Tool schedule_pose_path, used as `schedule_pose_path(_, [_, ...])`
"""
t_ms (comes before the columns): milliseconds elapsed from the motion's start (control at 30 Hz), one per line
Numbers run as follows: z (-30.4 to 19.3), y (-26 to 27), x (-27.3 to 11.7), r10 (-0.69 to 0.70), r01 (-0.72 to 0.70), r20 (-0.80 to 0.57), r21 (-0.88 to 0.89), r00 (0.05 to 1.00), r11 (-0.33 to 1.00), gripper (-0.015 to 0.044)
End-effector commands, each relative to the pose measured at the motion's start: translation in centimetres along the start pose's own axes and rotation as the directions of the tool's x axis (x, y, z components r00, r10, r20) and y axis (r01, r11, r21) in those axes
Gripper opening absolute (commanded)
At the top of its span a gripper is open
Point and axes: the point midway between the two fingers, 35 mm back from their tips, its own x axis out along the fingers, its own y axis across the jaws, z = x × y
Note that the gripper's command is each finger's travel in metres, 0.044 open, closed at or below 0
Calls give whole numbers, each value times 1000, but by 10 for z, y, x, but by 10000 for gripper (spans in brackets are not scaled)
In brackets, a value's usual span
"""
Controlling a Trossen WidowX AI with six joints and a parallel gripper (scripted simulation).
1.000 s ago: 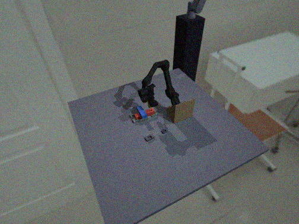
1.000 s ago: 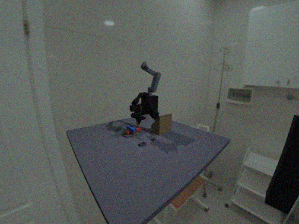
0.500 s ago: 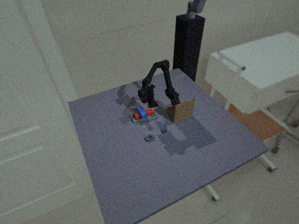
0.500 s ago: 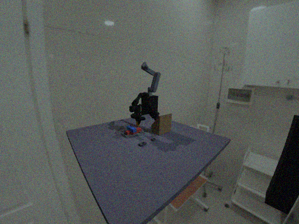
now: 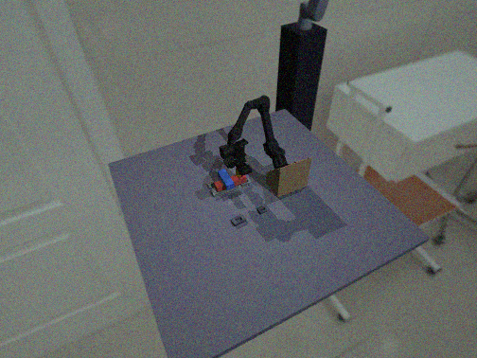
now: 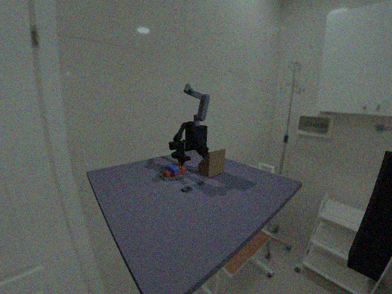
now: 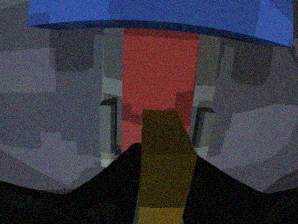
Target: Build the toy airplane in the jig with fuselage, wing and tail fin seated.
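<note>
Wrist view: the tool (image 5: 242, 171) (image 6: 181, 166) (image 7: 157, 151) grasps the yellow tail fin (image 5: 238, 173) (image 6: 180, 166) (image 7: 167, 172) above the tail end of the red fuselage (image 5: 218, 186) (image 6: 167, 173) (image 7: 159, 70). The blue wing (image 5: 226, 179) (image 6: 173, 169) (image 7: 160, 14) lies across the fuselage, which rests in the gray cradle (image 5: 214, 193) (image 6: 163, 177) (image 7: 111, 125) on the counter (image 5: 199, 275) (image 6: 175, 225) (image 7: 30, 120). Whether the fin's tab has entered its socket cannot be told.
</note>
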Motion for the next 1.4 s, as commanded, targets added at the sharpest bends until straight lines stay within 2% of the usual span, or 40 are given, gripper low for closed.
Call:
schedule_pose_path(0, [-2,0,6,-6,6,-5,-9,1000,1000,67])
schedule_pose_path(233, [-1,-1,8,-3,3,-3,-2,1000,1000,79])
schedule_pose_path(367, [-1,-1,8,-3,3,-3,-2,1000,1000,52])
schedule_pose_path(433, [-1,-1,8,-3,3,-3,-2,1000,1000,0])
schedule_pose_path(533, [-1,-1,8,-3,3,-3,-2,1000,1000,0])
schedule_pose_path(867, [-1,-1,8,-3,3,-3,-2,1000,1000,260])
schedule_pose_path(1100, [0,0,0,2,-2,-2,-4,1000,1000,260])
schedule_pose_path(1300, [1,2,-74,2,-2,-6,-10,1000,1000,260])
schedule_pose_path(1367, [-1,1,-83,-3,3,-7,-11,1000,1000,260])
